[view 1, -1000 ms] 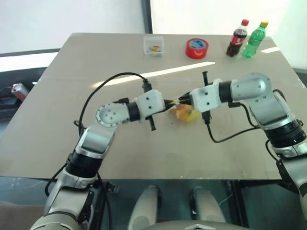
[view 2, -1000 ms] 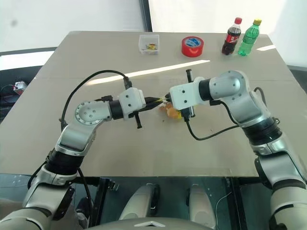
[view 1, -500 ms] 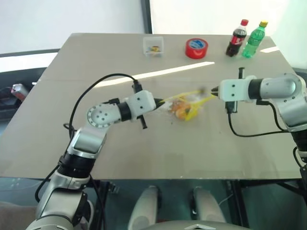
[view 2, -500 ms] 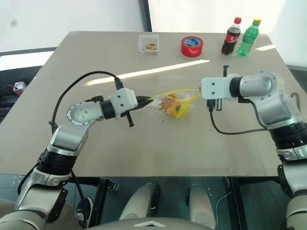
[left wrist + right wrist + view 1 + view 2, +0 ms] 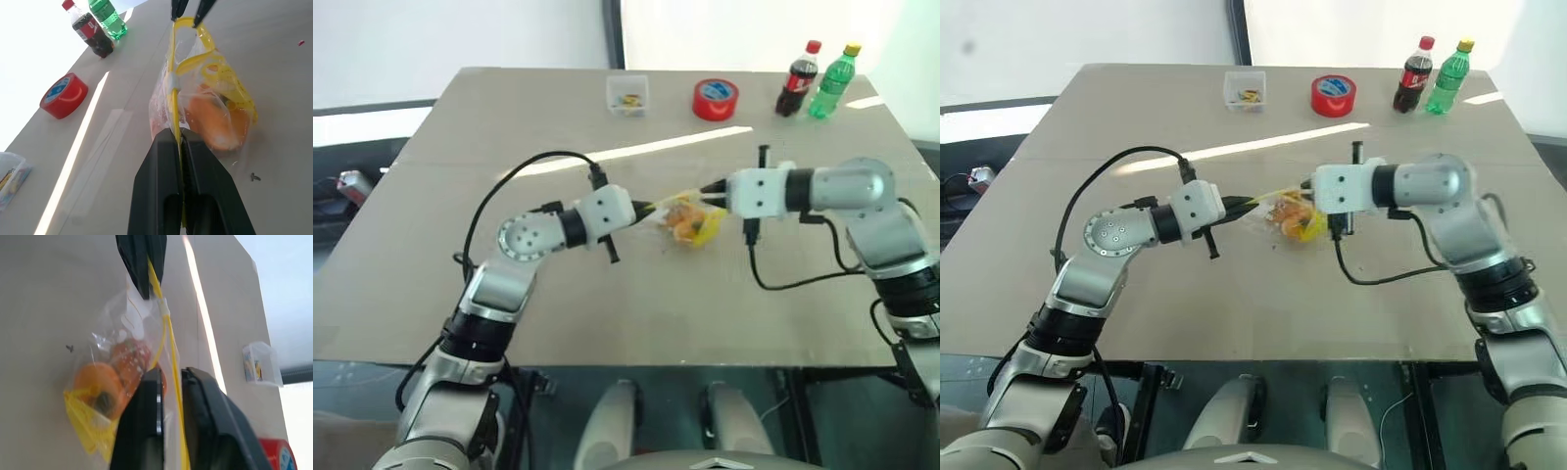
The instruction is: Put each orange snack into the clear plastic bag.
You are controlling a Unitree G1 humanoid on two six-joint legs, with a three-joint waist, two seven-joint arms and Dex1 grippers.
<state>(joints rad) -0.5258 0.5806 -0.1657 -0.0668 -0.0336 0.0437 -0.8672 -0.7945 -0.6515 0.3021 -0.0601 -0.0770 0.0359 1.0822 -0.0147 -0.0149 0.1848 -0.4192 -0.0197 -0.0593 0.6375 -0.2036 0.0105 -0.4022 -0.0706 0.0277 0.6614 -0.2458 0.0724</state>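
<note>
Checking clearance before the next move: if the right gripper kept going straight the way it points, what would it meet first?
Most likely the clear plastic bag with the orange snacks, then the left gripper beyond.

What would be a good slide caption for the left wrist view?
Left fingers shut on the yellow strip of the clear plastic bag, orange snacks inside; red tape roll and two bottles behind.

Silver-grey jointed arms with white wrist blocks, slim black fingers [image 5: 195, 196], and a loose black cable (looping) off each forearm.
</note>
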